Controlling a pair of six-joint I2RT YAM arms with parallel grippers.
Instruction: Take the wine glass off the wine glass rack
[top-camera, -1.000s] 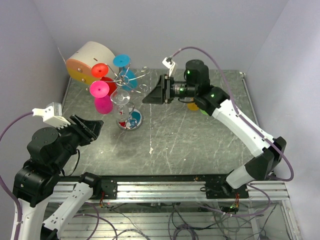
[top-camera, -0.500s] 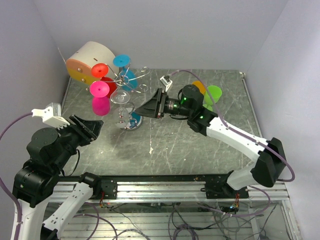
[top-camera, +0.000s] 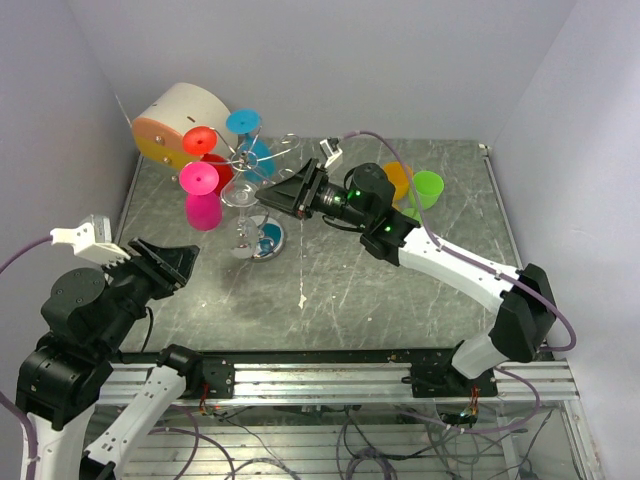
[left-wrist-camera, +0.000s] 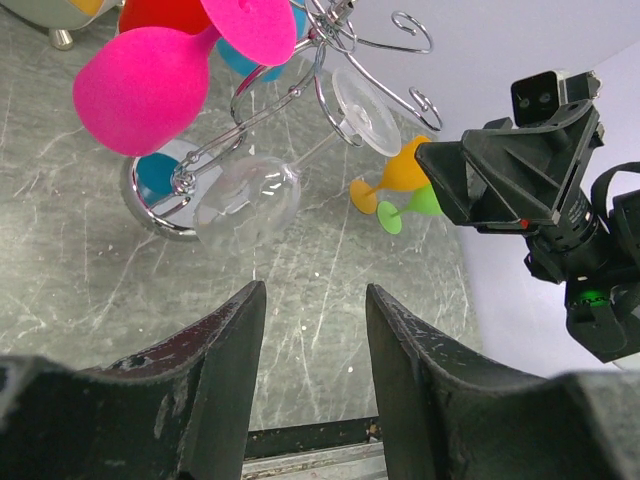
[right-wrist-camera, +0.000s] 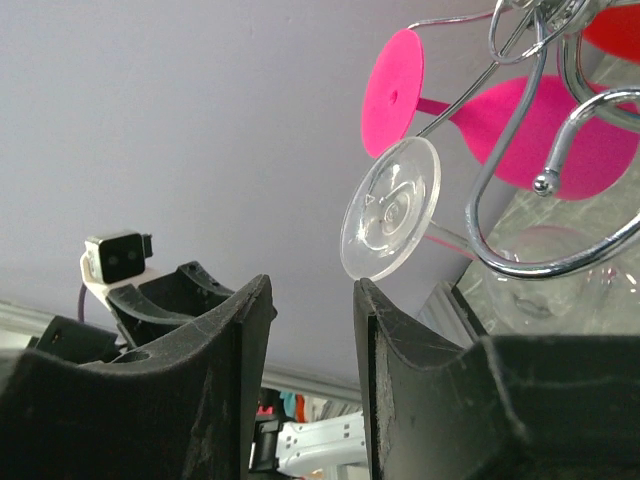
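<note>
On the wine glass rack (left-wrist-camera: 152, 212) hangs one clear wine glass (left-wrist-camera: 250, 200) (plus three coloured glasses (top-camera: 205, 210)), bowl down, foot tilted up toward the right claw (right-wrist-camera: 310, 290), its fingers parted and empty like the left claw (left-wrist-camera: 315, 295).

Wine glass (left-wrist-camera: 250, 200) hanging on wine glass rack (top-camera: 258, 245), right gripper (top-camera: 270, 195) just right of it, drum (top-camera: 178, 118) behind left

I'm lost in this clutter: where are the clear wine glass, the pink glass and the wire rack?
clear wine glass (left-wrist-camera: 248, 200): left wrist view, its bowl.
pink glass (left-wrist-camera: 140, 95): left wrist view, its bowl.
wire rack (left-wrist-camera: 150, 205): left wrist view, its round chrome base.
</note>
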